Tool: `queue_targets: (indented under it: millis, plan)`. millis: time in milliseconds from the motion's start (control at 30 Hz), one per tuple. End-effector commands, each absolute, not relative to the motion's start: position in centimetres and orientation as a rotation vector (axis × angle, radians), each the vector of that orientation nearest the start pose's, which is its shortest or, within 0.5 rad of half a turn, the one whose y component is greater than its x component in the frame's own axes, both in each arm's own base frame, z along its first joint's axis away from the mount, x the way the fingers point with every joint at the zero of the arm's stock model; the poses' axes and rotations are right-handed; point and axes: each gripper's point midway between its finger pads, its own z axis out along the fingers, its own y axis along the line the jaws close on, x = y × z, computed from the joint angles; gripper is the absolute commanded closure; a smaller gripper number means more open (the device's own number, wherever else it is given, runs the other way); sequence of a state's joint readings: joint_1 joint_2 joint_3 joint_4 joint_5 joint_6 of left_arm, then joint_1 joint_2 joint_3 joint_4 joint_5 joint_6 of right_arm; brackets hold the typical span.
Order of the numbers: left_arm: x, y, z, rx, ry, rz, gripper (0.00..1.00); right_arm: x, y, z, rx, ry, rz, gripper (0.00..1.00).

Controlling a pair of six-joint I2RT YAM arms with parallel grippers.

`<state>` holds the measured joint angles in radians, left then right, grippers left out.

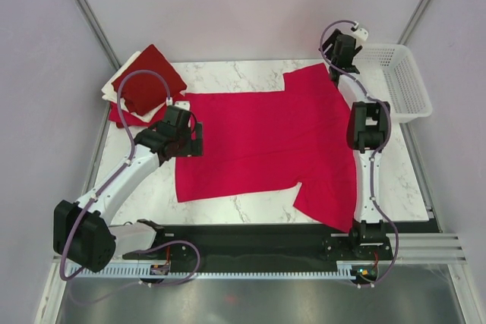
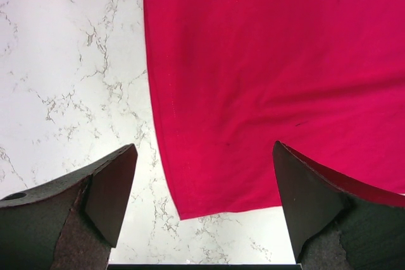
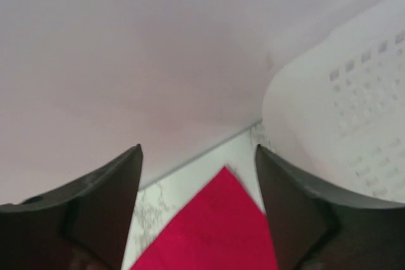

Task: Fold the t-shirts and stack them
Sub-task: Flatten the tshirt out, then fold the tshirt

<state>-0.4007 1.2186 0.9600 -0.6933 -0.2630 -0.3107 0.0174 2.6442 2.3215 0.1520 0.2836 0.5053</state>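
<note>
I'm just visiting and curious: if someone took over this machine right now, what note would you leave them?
Left gripper: open, empty, over the left edge of the crimson t-shirt.
Right gripper: open, empty, above its far right corner, near the white basket.
Done: folded shirts stacked at the far left corner of the table; crimson t-shirt spread flat.
Left: fold it, add it to the stack.

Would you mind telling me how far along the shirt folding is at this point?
Done: a stack of folded shirts sits at the far left corner. In hand: the crimson t-shirt lies spread flat, unfolded; the left gripper is open over its hem corner, the right gripper open near the far sleeve. Left: folding it and adding it to the stack.
</note>
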Motion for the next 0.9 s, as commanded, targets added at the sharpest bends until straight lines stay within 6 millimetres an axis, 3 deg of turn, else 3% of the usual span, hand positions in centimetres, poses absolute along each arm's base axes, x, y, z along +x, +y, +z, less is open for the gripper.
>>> queue_targets:
  millis: [0, 33, 67, 100, 133, 167, 200, 233, 267, 300, 333, 367, 400, 433, 467, 500, 533, 567, 600, 633, 667, 733, 767, 833, 867]
  plan:
    - [29.4, -8.1, 15.1, 0.021, 2.401, 0.055, 0.05, 70.8, 1.7, 29.0, 0.497, 1.424, 0.226, 0.16]
    - [29.4, -8.1, 15.2, 0.022, 2.398, 0.049, 0.05, 69.7, 1.9, 28.6, 0.511, 1.462, 0.205, 0.12]
    - [29.4, -8.1, 15.2, 0.022, 2.398, 0.044, 0.05, 67.7, 3.0, 32.8, 0.491, 1.433, 0.226, 0.08]
    - [29.4, -8.2, 15.3, 0.019, 2.397, 0.038, 0.05, 66.4, 3.6, 32.9, 0.482, 1.488, 0.220, 0.03]
    - [29.4, -8.4, 15.2, 0.016, 2.399, 0.029, 0.04, 64.9, 3.6, 31.3, 0.496, 1.549, 0.196, 0.02]
    - [29.3, -8.7, 15.2, 0.013, 2.407, 0.000, 0.04, 62.1, 4.4, 35.1, 0.493, 1.518, 0.215, 0.02]
    - [29.1, -9.2, 15.3, -0.010, 2.410, -0.043, 0.04, 60.3, 4.6, 34.7, 0.497, 1.564, 0.203, 0.02]
    - [28.6, -9.6, 15.4, -0.030, 2.419, -0.084, 0.04, 58.2, 4.5, 31.4, 0.514, 1.650, 0.159, 0.02]
    - [28.0, -10.5, 15.6, -0.053, 2.428, -0.160, 0.02, 54.8, 4.1, 34.3, 0.557, 1.605, 0.135, 0.02]
    - [27.1, -11.0, 14.8, -0.144, 2.454, -0.222, 0.01, 52.8, 4.2, 33.1, 0.564, 1.659, 0.127, 0.02]
    - [26.2, -11.4, 15.0, -0.183, 2.449, -0.281, 0.00, 50.6, 4.1, 29.3, 0.604, 1.741, 0.127, 0.02]
    - [25.4, -11.6, 14.3, -0.231, 2.475, -0.320, 0.00, 47.8, 4.4, 31.1, 0.592, 1.723, 0.193, 0.02]
    - [24.0, -11.4, 12.5, -0.357, 2.521, -0.328, 0.00, 46.2, 5.0, 30.1, 0.563, 1.766, 0.230, 0.02]
    - [23.1, -11.2, 12.1, -0.419, 2.527, -0.339, 0.00, 44.3, 5.3, 26.9, 0.544, 1.849, 0.236, 0.02]
    - [22.2, -11.0, 11.3, -0.478, 2.545, -0.344, 0.00, 42.2, 5.6, 28.0, 0.537, 1.833, 0.284, 0.02]
    - [20.7, -10.6, 9.3, -0.598, 2.573, -0.350, 0.00, 40.7, 6.2, 26.9, 0.523, 1.879, 0.326, 0.02]
    - [19.9, -10.4, 8.5, -0.653, 2.576, -0.365, 0.00, 39.1, 6.5, 24.3, 0.523, 1.936, 0.339, 0.02]
    - [19.4, -10.1, 8.8, -0.691, 2.532, -0.402, 0.02, 37.5, 6.9, 25.3, 0.510, 1.911, 0.390, 0.02]
    - [18.4, -9.6, 7.4, -0.755, 2.536, -0.388, 0.03, 36.4, 7.6, 24.7, 0.484, 1.936, 0.427, 0.02]
    - [18.2, -9.3, 7.2, -0.779, 2.514, -0.384, 0.03, 35.2, 7.9, 23.6, 0.470, 1.964, 0.439, 0.02]
    - [18.3, -9.0, 7.6, -0.794, 2.469, -0.398, 0.04, 34.0, 8.3, 24.4, 0.447, 1.951, 0.463, 0.02]
    - [18.3, -8.6, 7.8, -0.863, 2.436, -0.396, 0.05, 32.0, 8.7, 23.0, 0.423, 2.005, 0.475, 0.02]
    - [18.5, -8.2, 7.7, -0.891, 2.419, -0.368, 0.07, 31.1, 8.9, 23.5, 0.409, 1.995, 0.495, 0.02]
    - [18.3, -7.8, 6.8, -0.964, 2.421, -0.329, 0.08, 29.4, 8.7, 21.7, 0.422, 2.047, 0.492, 0.02]
    - [18.2, -7.6, 6.5, -0.977, 2.425, -0.313, 0.10, 28.7, 8.3, 21.7, 0.435, 2.040, 0.485, 0.02]
